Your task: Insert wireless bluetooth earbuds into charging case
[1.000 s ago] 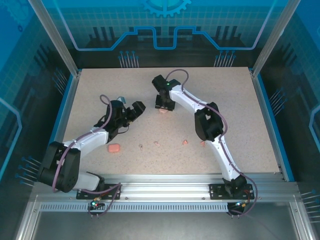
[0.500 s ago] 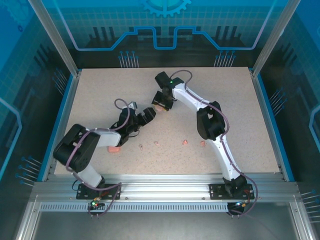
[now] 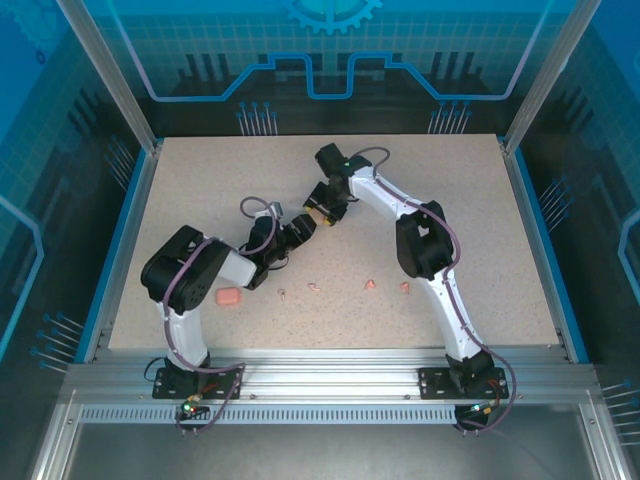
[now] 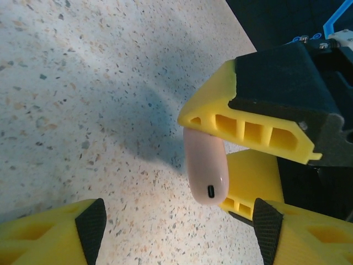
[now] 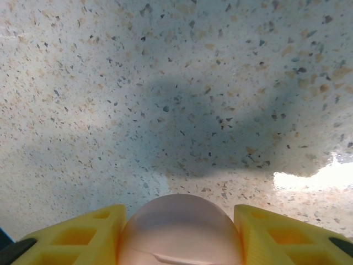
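Swung left gripper (image 3: pixel 300 229), fingers spread and empty, across to just beside right gripper (image 3: pixel 325 208), clenched on round glossy pale-pink plastic case (image 4: pixel 205 165). Kept four tiny pink earbuds (image 3: pixel 369 284) lying on speckled table (image 3: pixel 450 200), well apart from both sets of fingers. Probably readied case opening.

Nothing to read on this rig, folks: no words, no numbers, no brand.
The closest thing to a sign is the pale blue gear emblem (image 3: pixel 333 12) printed at the top of the back panel (image 3: pixel 200 50), with circuit-style lines running under it and no lettering on it. Up close in the left wrist view, the pink case (image 4: pixel 205 165) carries one tiny dark mark near its rounded end, shaped like a slot and not a letter or a digit.
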Robot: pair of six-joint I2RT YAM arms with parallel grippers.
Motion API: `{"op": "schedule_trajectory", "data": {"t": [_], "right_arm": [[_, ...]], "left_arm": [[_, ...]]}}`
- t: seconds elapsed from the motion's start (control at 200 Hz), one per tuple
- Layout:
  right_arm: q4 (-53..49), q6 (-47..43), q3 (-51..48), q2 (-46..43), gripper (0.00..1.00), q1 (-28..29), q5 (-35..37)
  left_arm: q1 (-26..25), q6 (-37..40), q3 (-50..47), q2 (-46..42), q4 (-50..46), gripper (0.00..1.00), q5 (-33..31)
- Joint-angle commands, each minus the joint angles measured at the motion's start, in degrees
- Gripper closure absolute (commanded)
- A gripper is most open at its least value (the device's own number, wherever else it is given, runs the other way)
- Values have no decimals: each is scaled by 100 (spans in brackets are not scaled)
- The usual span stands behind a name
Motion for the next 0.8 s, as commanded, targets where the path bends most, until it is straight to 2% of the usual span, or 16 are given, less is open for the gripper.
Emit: {"op": "schedule_trajectory", "data": {"t": [0.0, 0.795], "right_arm": [[-1, 133, -7, -288, 50, 17, -135], [-119, 89, 315, -330, 50, 256, -92]], "left_arm": [[-36, -10, 173, 109, 269, 27, -35], [-27, 100, 38, -202, 183, 35, -89]]}}
